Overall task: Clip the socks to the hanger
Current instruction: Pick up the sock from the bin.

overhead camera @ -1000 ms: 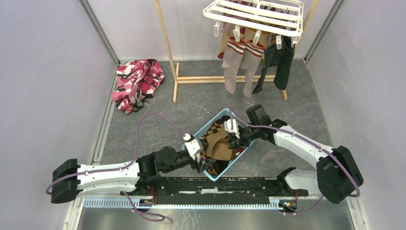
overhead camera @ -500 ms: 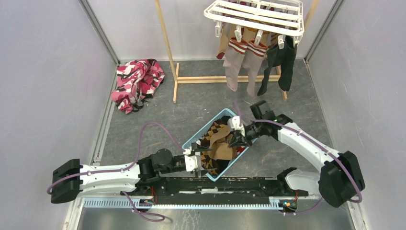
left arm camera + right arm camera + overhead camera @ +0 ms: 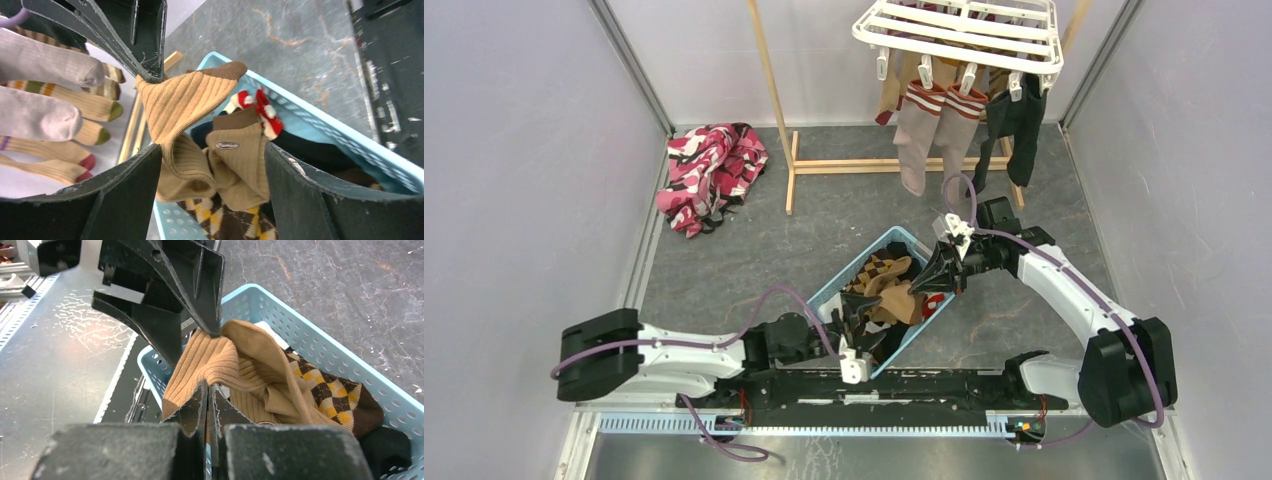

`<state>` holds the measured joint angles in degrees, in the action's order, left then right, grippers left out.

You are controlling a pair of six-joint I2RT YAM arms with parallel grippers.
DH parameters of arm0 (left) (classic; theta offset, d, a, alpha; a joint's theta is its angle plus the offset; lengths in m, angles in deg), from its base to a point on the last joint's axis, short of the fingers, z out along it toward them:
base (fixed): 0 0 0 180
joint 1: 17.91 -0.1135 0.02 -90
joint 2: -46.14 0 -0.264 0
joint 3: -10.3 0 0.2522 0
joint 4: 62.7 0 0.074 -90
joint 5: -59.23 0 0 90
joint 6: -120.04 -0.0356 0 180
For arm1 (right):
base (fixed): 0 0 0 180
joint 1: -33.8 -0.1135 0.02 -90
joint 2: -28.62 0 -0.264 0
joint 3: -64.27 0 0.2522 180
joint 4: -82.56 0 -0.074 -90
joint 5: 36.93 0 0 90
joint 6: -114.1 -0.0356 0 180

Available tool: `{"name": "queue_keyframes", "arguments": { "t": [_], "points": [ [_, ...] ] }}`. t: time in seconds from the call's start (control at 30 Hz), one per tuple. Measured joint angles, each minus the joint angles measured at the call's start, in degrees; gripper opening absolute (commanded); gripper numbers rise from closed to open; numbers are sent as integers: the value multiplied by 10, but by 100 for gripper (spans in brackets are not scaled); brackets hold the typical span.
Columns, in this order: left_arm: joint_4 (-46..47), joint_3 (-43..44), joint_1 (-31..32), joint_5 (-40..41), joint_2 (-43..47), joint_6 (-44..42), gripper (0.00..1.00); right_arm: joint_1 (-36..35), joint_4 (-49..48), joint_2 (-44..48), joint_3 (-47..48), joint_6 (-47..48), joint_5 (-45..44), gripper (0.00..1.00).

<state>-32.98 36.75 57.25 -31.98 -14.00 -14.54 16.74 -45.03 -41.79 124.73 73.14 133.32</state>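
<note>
In the light blue basket (image 3: 836, 281) lies a pile of socks: a tan ribbed sock (image 3: 185, 100) on top of a brown-and-yellow argyle one (image 3: 330, 395). My right gripper (image 3: 921, 286) is shut on a fold of the tan sock (image 3: 210, 360) and holds it pulled up into a peak. My left gripper (image 3: 214, 150) stands open over the basket's near end, its fingers astride the tan sock without pinching it. The white hanger (image 3: 959, 30) hangs at the back. Grey socks with red-white cuffs (image 3: 914, 130) and black socks (image 3: 1016, 120) are clipped to it.
A pink, red and black cloth (image 3: 709, 175) lies at the back left. The wooden frame stand (image 3: 894, 165) rises under the hanger. Grey walls close in both sides. A metal rail (image 3: 824, 425) runs along the near edge by the arm bases.
My right gripper has shut on the tan sock and risen, lifting it. My left gripper has stayed at the basket's near end, still open.
</note>
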Motion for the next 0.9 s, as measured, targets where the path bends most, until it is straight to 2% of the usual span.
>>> {"name": "queue_keyframes", "arguments": {
  "t": [0.2,0.3,0.37,0.43,0.47,0.5,0.53,0.6,0.73,0.9],
  "points": [
    [72,30,12,80,-95,-87,80,3,17,-7,0,5,13,0],
    [108,43,12,110,-125,-100,72,3,22,-9,0,8,16,0],
    [127,51,12,119,-141,-100,59,3,24,-9,0,8,17,0],
    [140,59,12,125,-155,-98,32,3,26,-9,0,9,17,0],
    [142,63,12,128,-159,-93,21,3,26,-9,0,10,17,1],
    [144,65,12,131,-162,-86,14,3,26,-9,0,10,17,4],
    [144,66,12,133,-163,-78,8,3,26,-9,0,11,17,7],
    [145,66,12,134,-162,-52,3,3,27,-9,0,14,17,19],
    [116,66,11,134,-135,45,2,8,45,-5,0,35,5,65],
    [62,65,-20,106,-63,260,2,25,122,34,15,149,-39,84]
  ]
}}
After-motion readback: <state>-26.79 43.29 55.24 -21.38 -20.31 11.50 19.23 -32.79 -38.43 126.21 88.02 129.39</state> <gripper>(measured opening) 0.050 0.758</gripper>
